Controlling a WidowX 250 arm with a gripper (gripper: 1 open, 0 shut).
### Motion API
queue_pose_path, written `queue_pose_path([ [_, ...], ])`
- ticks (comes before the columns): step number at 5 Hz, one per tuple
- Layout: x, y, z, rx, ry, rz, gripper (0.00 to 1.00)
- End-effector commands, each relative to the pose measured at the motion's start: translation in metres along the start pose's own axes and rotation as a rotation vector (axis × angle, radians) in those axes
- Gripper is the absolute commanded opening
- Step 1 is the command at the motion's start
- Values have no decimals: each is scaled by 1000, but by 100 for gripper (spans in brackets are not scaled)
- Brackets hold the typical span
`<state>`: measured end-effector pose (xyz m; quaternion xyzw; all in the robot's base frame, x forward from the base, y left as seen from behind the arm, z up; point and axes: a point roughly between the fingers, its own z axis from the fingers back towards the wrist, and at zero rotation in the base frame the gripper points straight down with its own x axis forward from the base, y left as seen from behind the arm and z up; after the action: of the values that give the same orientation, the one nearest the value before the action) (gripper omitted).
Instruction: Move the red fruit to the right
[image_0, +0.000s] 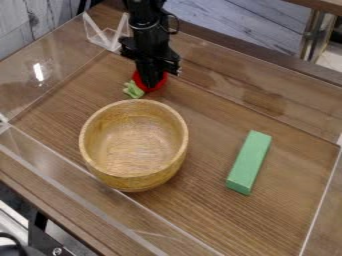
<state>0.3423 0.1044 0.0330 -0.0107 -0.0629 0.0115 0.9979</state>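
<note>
Nearest the camera, a low clear plastic wall (67, 176) is seen along the edge of a brown wood-grain table (274, 100). Just behind it, a round, light wooden bowl (131, 176) is set upright on the table, and nothing is seen inside it. To the right of the bowl and well apart from it, a flat green rectangular block (249, 161) is laid on its broad face, its long side running away from the camera.

Farther back, beyond the far rim of the bowl and near it, a small rounded bright red fruit (150, 86) is found low on the table. Its green leafy bit (131, 90) is turned to the left. The fruit is enclosed from above by the jaws of a black robot arm (147, 30), which is pointed straight down. The jaws are drawn in tight against the fruit, so that it is gripped between them and only its lower red edge and the leaf are left showing. Whether the fruit is touching the table cannot be told.
</note>
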Motion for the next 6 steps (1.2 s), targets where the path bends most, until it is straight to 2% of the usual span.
queue_pose_path([
  [1, 10, -14, 42, 9, -90, -6, 0],
  [2, 12, -23, 64, 11, -125, -3, 0],
  [3, 14, -53, 77, -9, -143, -33, 0],
  [5, 7, -131, 62, -46, -118, -135, 0],
  [6, 3, -156, 52, -55, -99, -148, 0],
])
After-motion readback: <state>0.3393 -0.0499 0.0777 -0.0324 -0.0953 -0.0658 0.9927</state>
